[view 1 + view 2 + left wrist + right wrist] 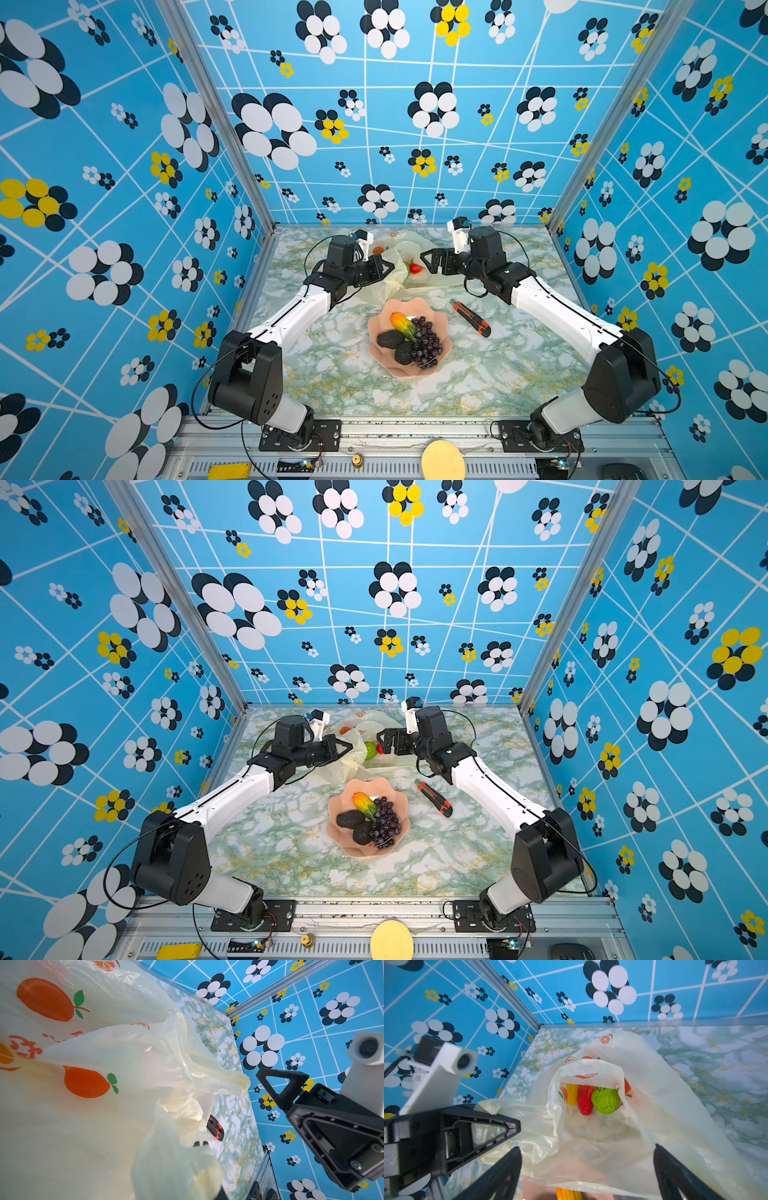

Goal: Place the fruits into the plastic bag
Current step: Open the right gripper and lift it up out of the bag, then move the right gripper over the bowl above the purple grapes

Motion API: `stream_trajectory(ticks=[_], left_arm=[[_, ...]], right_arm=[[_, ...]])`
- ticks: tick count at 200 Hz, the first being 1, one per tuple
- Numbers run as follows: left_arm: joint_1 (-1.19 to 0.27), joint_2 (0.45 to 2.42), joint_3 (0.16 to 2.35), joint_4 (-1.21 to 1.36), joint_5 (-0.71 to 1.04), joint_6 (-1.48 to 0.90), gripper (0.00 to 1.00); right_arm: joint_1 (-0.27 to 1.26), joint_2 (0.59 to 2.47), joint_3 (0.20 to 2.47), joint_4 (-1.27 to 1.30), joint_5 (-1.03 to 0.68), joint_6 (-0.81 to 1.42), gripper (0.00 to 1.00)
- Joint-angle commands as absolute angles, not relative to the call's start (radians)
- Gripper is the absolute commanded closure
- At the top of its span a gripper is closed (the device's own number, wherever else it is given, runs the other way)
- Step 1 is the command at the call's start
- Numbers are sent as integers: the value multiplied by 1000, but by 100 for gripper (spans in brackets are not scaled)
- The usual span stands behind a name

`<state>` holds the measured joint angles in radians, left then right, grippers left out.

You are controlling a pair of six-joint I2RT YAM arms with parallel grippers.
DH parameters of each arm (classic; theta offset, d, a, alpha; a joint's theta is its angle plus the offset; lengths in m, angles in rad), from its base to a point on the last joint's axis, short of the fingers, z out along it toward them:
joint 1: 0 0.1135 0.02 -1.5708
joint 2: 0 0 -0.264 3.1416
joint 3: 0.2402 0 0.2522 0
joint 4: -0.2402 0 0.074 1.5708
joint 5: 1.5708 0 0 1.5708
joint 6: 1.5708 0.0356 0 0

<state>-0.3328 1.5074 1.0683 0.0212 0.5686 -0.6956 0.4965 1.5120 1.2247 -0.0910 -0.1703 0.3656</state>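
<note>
Finding the plastic bag [654, 1095] gaping, three fruits [605, 1101] inside. Pink dish [399, 309] sits on the bag's robot side. Left hand [386, 267] pinches the bag's rim; right hand [428, 262] (spread, empty) faces its mouth. The dish's oblong fruit [402, 324] points its long axis bagward.

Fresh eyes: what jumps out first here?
The plastic bag lies far back on the table, its mouth held by the shut left pincer, with the open right pincer facing it. Inside sit a green bumpy ball and a red fruit. Mid-table, the pink dish holds grapes and two black ovals.
</note>
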Motion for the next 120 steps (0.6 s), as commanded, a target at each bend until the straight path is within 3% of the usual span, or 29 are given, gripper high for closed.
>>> stream_trajectory(ticks=[1, 61, 120], left_arm=[[-325, 1509, 1099, 12, 581, -686, 100], [-327, 1513, 1095, 16, 586, -683, 100], [-327, 1499, 1085, 6, 587, -680, 100]], right_arm=[[490, 1440, 1168, 21, -125, 353, 1], [490, 1356, 1220, -259, -321, 304, 1], [491, 1356, 1276, -554, -379, 256, 1]])
